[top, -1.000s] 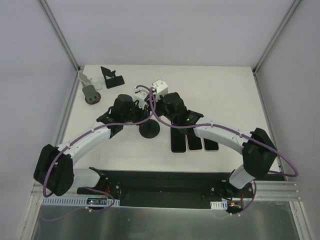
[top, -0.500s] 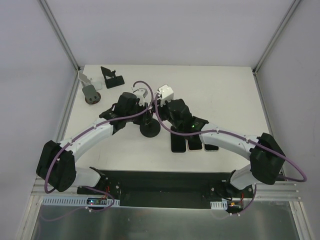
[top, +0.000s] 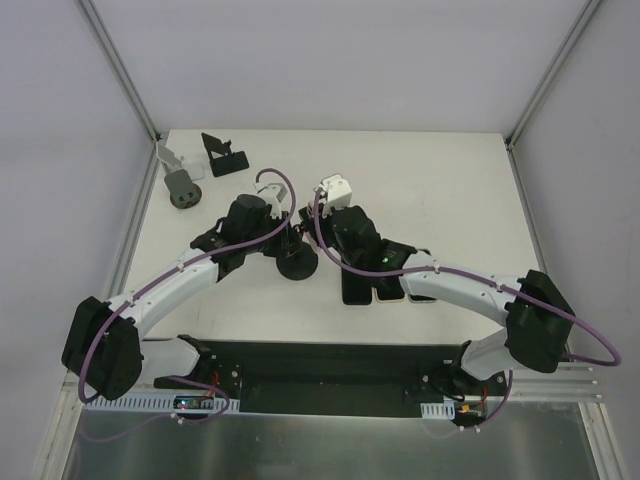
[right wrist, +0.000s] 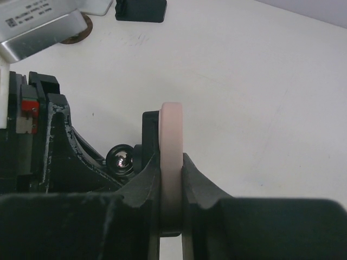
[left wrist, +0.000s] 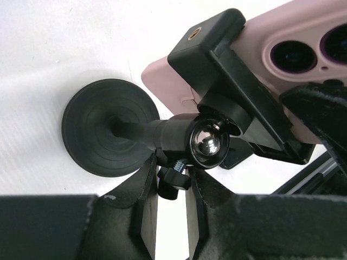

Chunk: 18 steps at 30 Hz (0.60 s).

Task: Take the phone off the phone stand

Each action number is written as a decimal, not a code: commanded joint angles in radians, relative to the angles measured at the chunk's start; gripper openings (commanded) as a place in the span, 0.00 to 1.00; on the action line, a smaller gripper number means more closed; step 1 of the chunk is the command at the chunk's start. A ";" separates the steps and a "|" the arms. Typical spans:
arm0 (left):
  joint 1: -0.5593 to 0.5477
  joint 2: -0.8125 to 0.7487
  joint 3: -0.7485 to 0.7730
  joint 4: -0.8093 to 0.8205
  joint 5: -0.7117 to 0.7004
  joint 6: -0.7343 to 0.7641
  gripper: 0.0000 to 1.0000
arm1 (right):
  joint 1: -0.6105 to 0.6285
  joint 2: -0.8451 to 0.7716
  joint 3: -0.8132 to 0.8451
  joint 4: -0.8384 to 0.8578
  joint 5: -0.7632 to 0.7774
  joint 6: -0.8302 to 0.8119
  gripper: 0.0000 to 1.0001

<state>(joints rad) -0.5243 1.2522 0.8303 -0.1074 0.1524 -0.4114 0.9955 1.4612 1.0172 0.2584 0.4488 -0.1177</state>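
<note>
A pink phone (left wrist: 287, 43) sits in the black clamp (left wrist: 238, 81) of a phone stand with a round black base (left wrist: 105, 132). The base also shows in the top view (top: 297, 265), mid-table. My left gripper (left wrist: 171, 181) is shut on the stand's neck and thumbscrew just below the ball joint (left wrist: 209, 143). My right gripper (right wrist: 172, 179) is shut on the phone's edge (right wrist: 172, 141), one finger on each face, right beside the clamp (right wrist: 150, 141). In the top view the left gripper (top: 280, 238) and right gripper (top: 322, 228) meet over the stand, hiding the phone.
Three dark phones (top: 390, 285) lie side by side under the right arm. A black stand (top: 222, 155) and a grey stand (top: 178, 185) sit at the far left corner. Frame posts rise at the back corners.
The right wrist has shifted slightly toward the near side. The left wrist swung a little out and back. The stand's base has barely moved.
</note>
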 commanded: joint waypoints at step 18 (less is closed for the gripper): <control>0.012 -0.201 -0.151 -0.055 -0.311 -0.121 0.00 | -0.112 0.059 0.167 -0.164 0.336 -0.066 0.01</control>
<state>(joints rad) -0.5438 1.0981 0.7033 -0.0353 0.0051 -0.5323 0.9966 1.5517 1.1538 0.1322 0.5091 -0.0517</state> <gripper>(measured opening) 0.183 0.153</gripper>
